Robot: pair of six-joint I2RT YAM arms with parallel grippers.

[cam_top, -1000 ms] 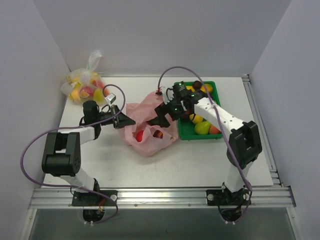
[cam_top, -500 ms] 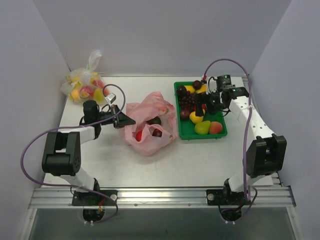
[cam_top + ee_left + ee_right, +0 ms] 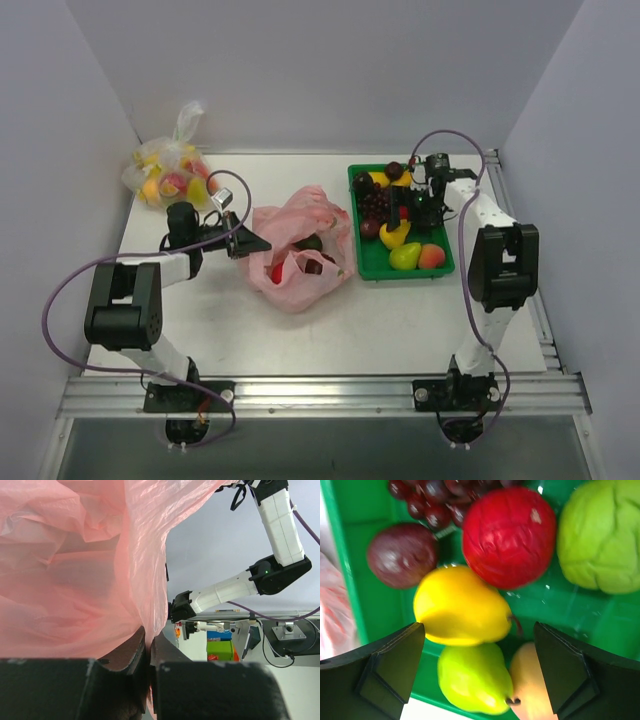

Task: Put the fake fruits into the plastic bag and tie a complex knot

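While you check the top view, the left gripper (image 3: 247, 243) is pinched on the left edge of the plastic bag (image 3: 300, 290), which sits mid-table with fake fruits (image 3: 313, 265) inside. The right gripper (image 3: 408, 212) hovers over the green tray (image 3: 400, 274).
Left wrist: jaws are clamped on pink film.
Right wrist: jaws stand wide apart, holding nothing, above a yellow pear (image 3: 460, 611). A red fruit (image 3: 509, 536) touches it.
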